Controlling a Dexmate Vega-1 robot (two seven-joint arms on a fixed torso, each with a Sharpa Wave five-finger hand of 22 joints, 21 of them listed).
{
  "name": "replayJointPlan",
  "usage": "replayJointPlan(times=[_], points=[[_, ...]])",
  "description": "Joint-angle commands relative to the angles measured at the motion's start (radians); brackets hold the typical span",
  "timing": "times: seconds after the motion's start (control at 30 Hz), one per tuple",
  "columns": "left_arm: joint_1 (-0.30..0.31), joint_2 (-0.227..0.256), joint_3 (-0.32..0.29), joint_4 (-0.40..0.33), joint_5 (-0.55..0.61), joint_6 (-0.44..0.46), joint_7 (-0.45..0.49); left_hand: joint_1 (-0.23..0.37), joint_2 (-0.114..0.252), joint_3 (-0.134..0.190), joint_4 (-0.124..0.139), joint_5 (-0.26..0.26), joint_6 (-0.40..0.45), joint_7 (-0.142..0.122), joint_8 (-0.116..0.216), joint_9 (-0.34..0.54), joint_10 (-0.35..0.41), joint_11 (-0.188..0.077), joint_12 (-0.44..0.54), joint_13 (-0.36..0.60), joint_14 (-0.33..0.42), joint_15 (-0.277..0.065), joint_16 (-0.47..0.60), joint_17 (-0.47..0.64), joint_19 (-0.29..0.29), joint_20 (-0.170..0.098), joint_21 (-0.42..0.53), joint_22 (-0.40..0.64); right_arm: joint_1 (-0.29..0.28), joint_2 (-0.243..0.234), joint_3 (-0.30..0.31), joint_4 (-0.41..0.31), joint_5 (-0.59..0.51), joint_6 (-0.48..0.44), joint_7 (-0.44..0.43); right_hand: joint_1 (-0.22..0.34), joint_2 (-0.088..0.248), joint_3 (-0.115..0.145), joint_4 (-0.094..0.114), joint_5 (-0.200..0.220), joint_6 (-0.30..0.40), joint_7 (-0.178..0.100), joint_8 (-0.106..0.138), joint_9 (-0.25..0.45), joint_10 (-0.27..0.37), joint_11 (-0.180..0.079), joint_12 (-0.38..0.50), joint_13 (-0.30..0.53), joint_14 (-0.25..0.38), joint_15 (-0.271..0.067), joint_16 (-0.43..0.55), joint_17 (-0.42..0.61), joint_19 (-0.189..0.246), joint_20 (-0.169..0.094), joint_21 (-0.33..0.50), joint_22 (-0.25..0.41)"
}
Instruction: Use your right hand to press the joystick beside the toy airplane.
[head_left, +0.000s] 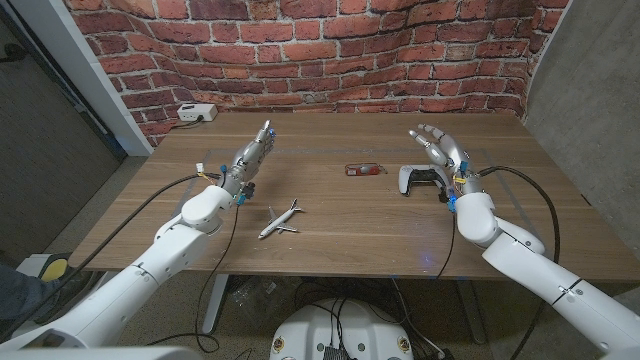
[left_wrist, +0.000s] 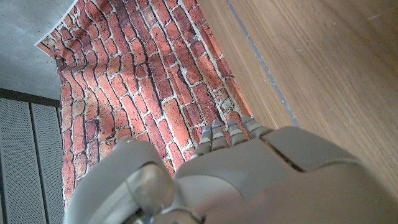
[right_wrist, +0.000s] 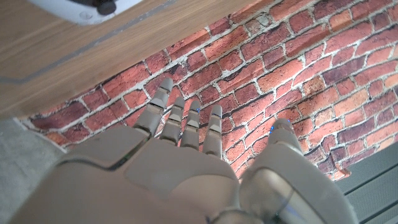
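Observation:
A white game controller (head_left: 421, 179) with black joysticks lies on the wooden table (head_left: 350, 230), right of centre. A small white toy airplane (head_left: 279, 220) lies near the table's middle, well left of the controller. My right hand (head_left: 441, 150) hovers just behind and to the right of the controller, fingers spread and holding nothing. An edge of the controller (right_wrist: 84, 7) shows in the right wrist view beyond my right hand's fingers (right_wrist: 180, 118). My left hand (head_left: 250, 155) is raised over the table's left part, fingers straight and together, empty.
A small red object (head_left: 364, 169) lies left of the controller. A white power strip (head_left: 196, 113) sits at the table's back left corner. A brick wall (head_left: 330, 50) stands behind the table. Cables run along both arms.

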Motion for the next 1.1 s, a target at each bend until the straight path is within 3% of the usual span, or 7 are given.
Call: replayJointPlan(times=[0.03, 0.4, 0.53, 1.1], points=[[0.004, -0.006, -0.002, 0.001, 0.002, -0.009, 0.006, 0.002, -0.010, -0.010, -0.001, -0.005, 0.004, 0.001, -0.002, 0.002, 0.007, -0.003, 0.000, 0.005, 0.003, -0.005, 0.001, 0.005, 0.001, 0.003, 0.008, 0.002, 0.021, 0.037, 0.021, 0.083, 0.157, 0.203, 0.094, -0.012, -0.003, -0.002, 0.008, -0.003, -0.003, 0.007, 0.005, 0.005, 0.019, 0.006, 0.009, 0.002, 0.014, 0.002, 0.010, 0.002, 0.004, -0.005, -0.001, 0.002], [-0.001, -0.018, 0.007, 0.014, -0.005, -0.015, -0.006, 0.003, -0.010, -0.012, -0.001, -0.005, 0.004, 0.000, -0.002, 0.002, 0.009, -0.003, 0.001, 0.005, 0.003, -0.005, 0.000, 0.005, 0.001, 0.003, 0.008, 0.002, 0.063, 0.077, 0.015, 0.182, 0.277, 0.314, 0.192, -0.022, -0.009, -0.009, 0.012, -0.005, -0.008, 0.013, 0.004, 0.004, 0.032, 0.007, 0.013, 0.001, 0.023, -0.004, 0.011, 0.002, 0.010, -0.018, -0.002, 0.002], [-0.001, -0.023, 0.007, 0.018, -0.010, -0.017, -0.006, 0.003, -0.010, -0.013, -0.001, -0.005, 0.004, 0.000, -0.002, 0.002, 0.009, -0.003, 0.001, 0.005, 0.004, -0.005, 0.000, 0.005, 0.001, 0.003, 0.008, 0.002, 0.083, 0.114, 0.011, 0.238, 0.334, 0.376, 0.226, -0.029, -0.013, -0.014, 0.014, -0.005, -0.006, 0.017, 0.006, 0.004, 0.034, 0.012, 0.012, 0.001, 0.029, -0.004, 0.012, 0.002, 0.021, -0.039, 0.001, 0.003], [-0.002, -0.009, 0.003, 0.010, -0.012, -0.014, -0.017, 0.003, -0.010, -0.014, -0.001, -0.005, 0.005, 0.000, -0.002, 0.002, 0.008, -0.004, 0.000, 0.005, 0.005, -0.006, 0.000, 0.005, 0.001, 0.003, 0.007, 0.002, 0.135, 0.142, 0.005, 0.321, 0.480, 0.430, 0.353, -0.046, -0.017, -0.023, 0.021, -0.005, -0.009, 0.025, 0.007, 0.003, 0.044, 0.026, 0.013, 0.001, 0.035, 0.001, 0.010, 0.002, 0.018, -0.064, -0.004, 0.004]])
